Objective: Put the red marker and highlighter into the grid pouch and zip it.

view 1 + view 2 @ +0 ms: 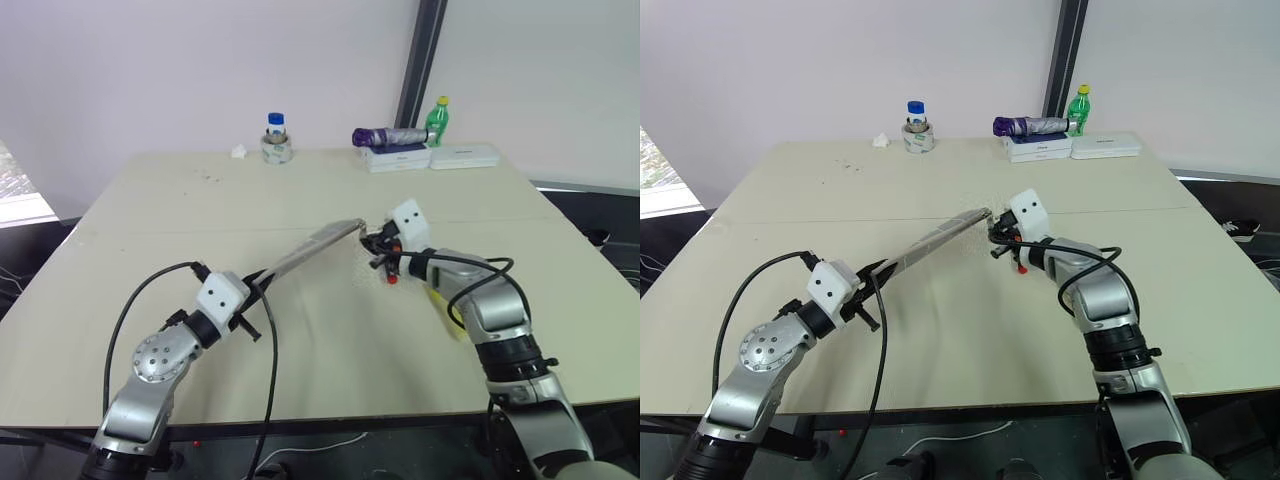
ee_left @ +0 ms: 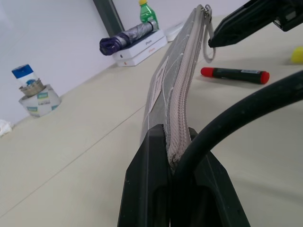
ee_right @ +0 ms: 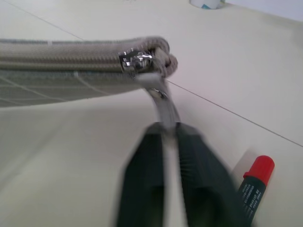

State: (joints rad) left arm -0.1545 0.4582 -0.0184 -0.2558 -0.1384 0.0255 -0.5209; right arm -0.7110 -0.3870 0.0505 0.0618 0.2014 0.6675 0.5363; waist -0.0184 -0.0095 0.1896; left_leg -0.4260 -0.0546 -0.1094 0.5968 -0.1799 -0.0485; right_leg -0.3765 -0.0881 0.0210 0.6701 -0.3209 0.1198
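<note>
The grid pouch (image 1: 312, 245) was held off the bench (image 1: 150, 200) between the two arms, stretched edge-up, its zipper closed along the top. The left pincer (image 2: 173, 151) was clamped together on the pouch's near end, and the right pincer (image 3: 165, 137) was closed on the zipper pull (image 3: 160, 101) at the far end. The red marker (image 2: 235, 74) lay on the bench just beside and below the right pincer, apart from the pouch; the right wrist view showed its red cap and dark barrel with small white print too fine to read. The highlighter (image 1: 443, 305) lay on the bench partly hidden under the right forearm, showing as a yellow strip in the left eye view and a yellow corner in the left wrist view. The left wrist view showed a white label (image 2: 156, 87) on the pouch's side, its writing unreadable. Around the pouch the bench was bare and wide toward the near and left edges. Along the far edge stood a small jar with a blue cap (image 1: 276, 138), a folded purple umbrella (image 1: 388, 136) on a white box (image 1: 400, 158), a green bottle (image 1: 437, 120), and a second white box (image 1: 465, 156). A scrap of white paper (image 1: 238, 152) lay near the jar.
</note>
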